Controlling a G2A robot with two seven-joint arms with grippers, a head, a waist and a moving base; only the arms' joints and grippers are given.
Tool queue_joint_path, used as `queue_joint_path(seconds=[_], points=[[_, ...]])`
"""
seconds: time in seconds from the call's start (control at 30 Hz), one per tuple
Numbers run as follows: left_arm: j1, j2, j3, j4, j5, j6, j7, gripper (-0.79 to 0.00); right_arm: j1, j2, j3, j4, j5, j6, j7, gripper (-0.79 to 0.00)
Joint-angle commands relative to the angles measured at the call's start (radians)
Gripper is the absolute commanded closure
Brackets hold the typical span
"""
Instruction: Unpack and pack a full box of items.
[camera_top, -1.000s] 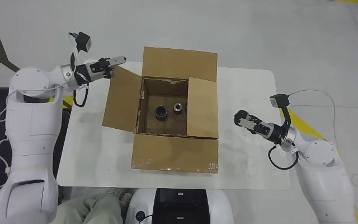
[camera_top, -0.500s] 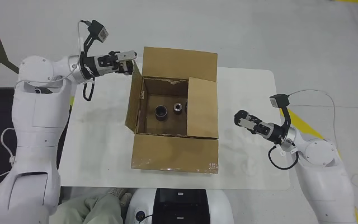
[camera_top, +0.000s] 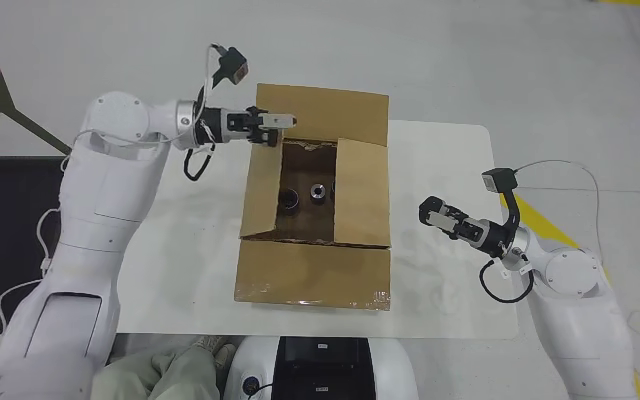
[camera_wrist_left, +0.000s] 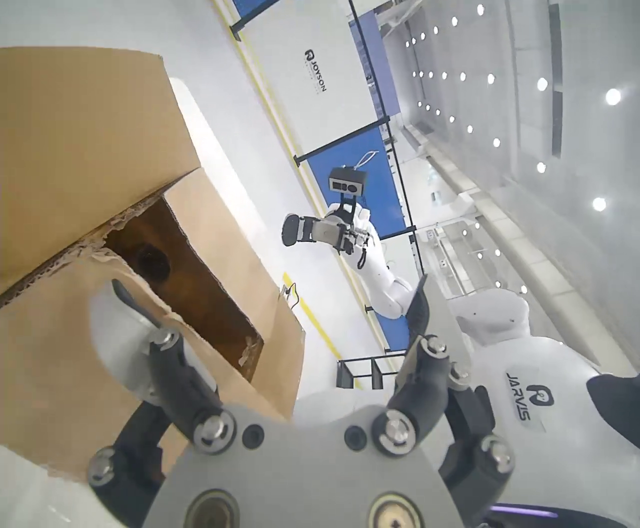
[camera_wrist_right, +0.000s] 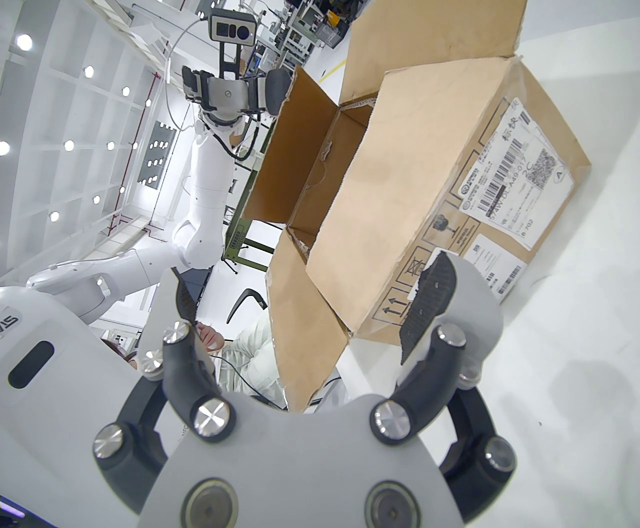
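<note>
By box flap (camera_top: 262, 195), L hand (camera_top: 279, 119); fingers (camera_wrist_left: 432, 325) apart

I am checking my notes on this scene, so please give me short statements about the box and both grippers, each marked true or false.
1. The cardboard box stands on the white table. True.
2. The right gripper holds a box flap. False: it is open above the table, apart from the box.
3. Two items lie inside the box. True: a dark round item and a smaller metal item.
4. The left gripper is at the near flap. False: it is open, at the raised left flap.
</note>
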Motion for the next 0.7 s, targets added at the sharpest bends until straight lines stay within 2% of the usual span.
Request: queue_joint_path(seconds=[0.0, 0.3, 0.67], points=[[-0.006, -0.004, 0.027, 0.005, 0.013, -0.002, 0.004, -0.785, 0.000, 0.000, 0.000, 0.000, 0.000, 0.000, 0.000, -0.785], [-0.018, -0.016, 0.109, 0.025, 0.078, -0.018, 0.007, -0.785, 0.000, 0.000, 0.000, 0.000, 0.000, 0.000, 0.000, -0.785], [-0.007, -0.013, 0.147, 0.001, 0.217, -0.029, 0.045, -0.785, 0.000, 0.000, 0.000, 0.000, 0.000, 0.000, 0.000, -0.785]])
